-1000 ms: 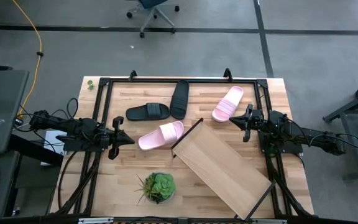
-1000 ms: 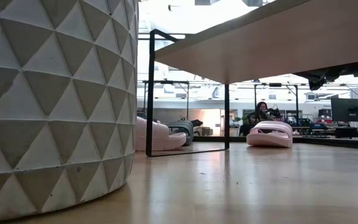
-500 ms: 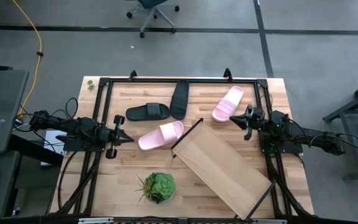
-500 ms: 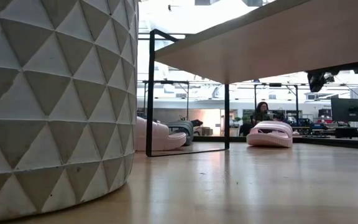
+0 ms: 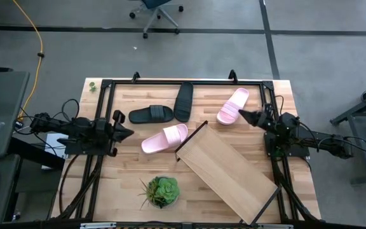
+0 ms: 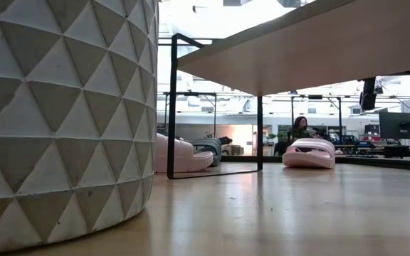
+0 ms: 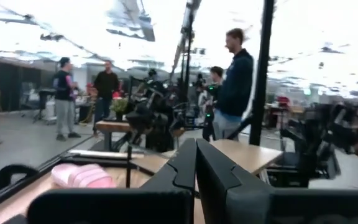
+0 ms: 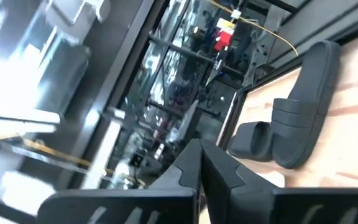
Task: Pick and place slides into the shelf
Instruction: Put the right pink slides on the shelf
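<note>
Four slides lie sole-down on the plank table: two black ones (image 5: 151,114) (image 5: 183,102) near the far edge, one pale pink (image 5: 232,105) far right, one pale pink (image 5: 164,138) in the middle, just left of the shelf. The shelf (image 5: 227,168), a light-wood board in a black frame, stands slanted across the table's right half. My left gripper (image 5: 124,133) hovers shut left of the middle pink slide (image 7: 79,176). My right gripper (image 5: 243,116) hovers shut beside the far pink slide (image 6: 309,153), facing the black slides (image 8: 303,106).
A green plant in a white faceted pot (image 5: 161,191) stands near the table's near edge, left of the shelf; the pot (image 6: 62,107) fills the left of the low view. A black frame (image 5: 170,81) rims the table. People stand in the room beyond.
Both grippers have rolled about their wrists while hovering. The left one has shifted slightly toward the far edge. The right one has moved a little toward the far edge, closer to the far pink slide. The slides and the shelf have stayed in place.
</note>
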